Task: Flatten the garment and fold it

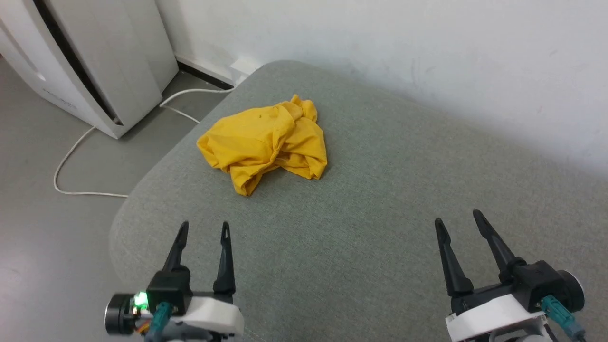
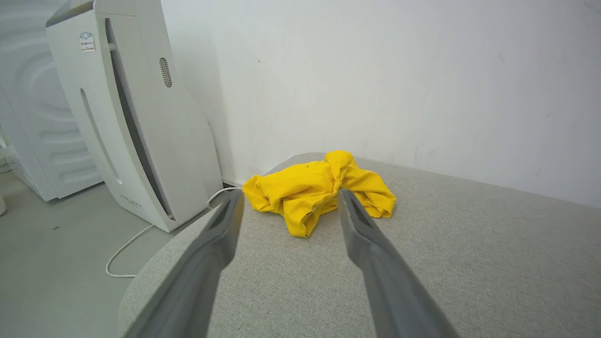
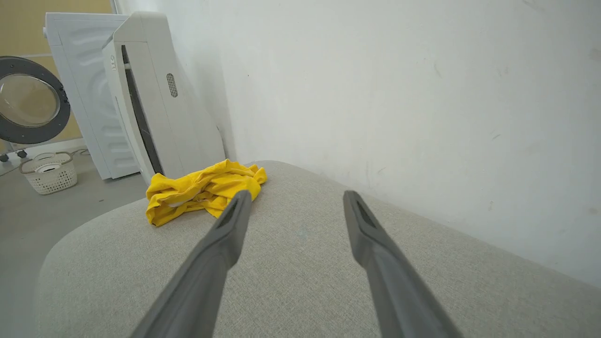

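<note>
The shirt (image 1: 263, 142) lies crumpled in a heap on the far left part of the grey cushion (image 1: 370, 237), close to the wall (image 1: 380, 42). The left tool (image 1: 204, 224) and right tool (image 1: 456, 215) hover over the near side, fingers spread wide, holding nothing, well apart from the shirt.
</note>
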{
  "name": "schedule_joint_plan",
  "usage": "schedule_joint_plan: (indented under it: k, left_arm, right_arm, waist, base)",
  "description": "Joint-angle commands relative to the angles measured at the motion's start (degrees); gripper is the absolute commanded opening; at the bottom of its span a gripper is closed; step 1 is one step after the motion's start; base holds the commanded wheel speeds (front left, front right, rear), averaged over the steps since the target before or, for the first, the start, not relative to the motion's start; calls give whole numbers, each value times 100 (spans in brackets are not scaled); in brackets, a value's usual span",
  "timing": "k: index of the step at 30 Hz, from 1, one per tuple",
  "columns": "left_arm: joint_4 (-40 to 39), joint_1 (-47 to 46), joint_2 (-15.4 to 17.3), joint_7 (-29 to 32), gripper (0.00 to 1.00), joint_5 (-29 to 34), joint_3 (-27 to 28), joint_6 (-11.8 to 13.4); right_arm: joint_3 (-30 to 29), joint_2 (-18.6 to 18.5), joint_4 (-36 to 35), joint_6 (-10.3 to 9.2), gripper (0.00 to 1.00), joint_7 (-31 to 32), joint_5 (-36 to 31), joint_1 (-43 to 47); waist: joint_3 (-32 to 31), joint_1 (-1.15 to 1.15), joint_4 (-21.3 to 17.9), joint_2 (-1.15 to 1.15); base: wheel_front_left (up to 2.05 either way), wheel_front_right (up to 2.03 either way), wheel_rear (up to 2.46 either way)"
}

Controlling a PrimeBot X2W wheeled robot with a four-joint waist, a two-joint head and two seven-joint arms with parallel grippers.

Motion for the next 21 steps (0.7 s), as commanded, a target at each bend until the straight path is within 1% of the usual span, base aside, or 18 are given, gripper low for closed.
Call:
schedule_joint_plan:
  k: [1,6,9,12,14,15,17,19,21]
  left_arm:
    - [47,-262,66,-27,100,-28,3,-123]
    - [556,-1017,256,69,100,-89,96,-288]
    - [845,-1731,375,276,100,-284,161,-553]
    - [1167,-2568,596,628,100,-437,268,-790]
    - [1431,-3092,727,1008,100,-548,276,-968]
    - [1563,-3344,753,1189,100,-704,323,-1056]
    - [1923,-3789,991,1720,100,-852,262,-1221]
    - [2195,-4215,1122,2161,100,-1168,262,-1310]
    - [2463,-4558,1337,2607,100,-1325,166,-1347]
  right_arm:
    - [45,11,-34,-12,100,-27,-95,-36]
    - [310,11,-136,-12,100,-27,-288,-232]
    - [369,-8,-264,-12,100,-27,-388,-390]
    - [534,-145,-409,-12,100,-22,-502,-559]
    - [603,-247,-507,-12,100,-13,-530,-647]
    - [613,-273,-560,-12,100,-4,-504,-682]
    - [651,-308,-675,-12,100,42,-432,-750]
    - [688,-409,-789,-12,100,88,-405,-815]
    - [731,-522,-907,-12,100,128,-400,-871]
  waist:
    - [247,0,-154,0]
    - [850,0,-530,0]
    - [1300,0,-766,0]
    - [1766,0,-1021,0]
    - [2013,0,-1163,0]
    - [2124,0,-1229,0]
    - [2331,0,-1387,0]
    - [2510,0,-1521,0]
    - [2661,0,-1660,0]
  base:
    - [0,0,0]
    - [0,0,0]
    - [0,0,0]
    - [0,0,0]
    - [0,0,0]
    - [0,0,0]
    - [0,0,0]
    - [0,0,0]
    - [0,0,0]
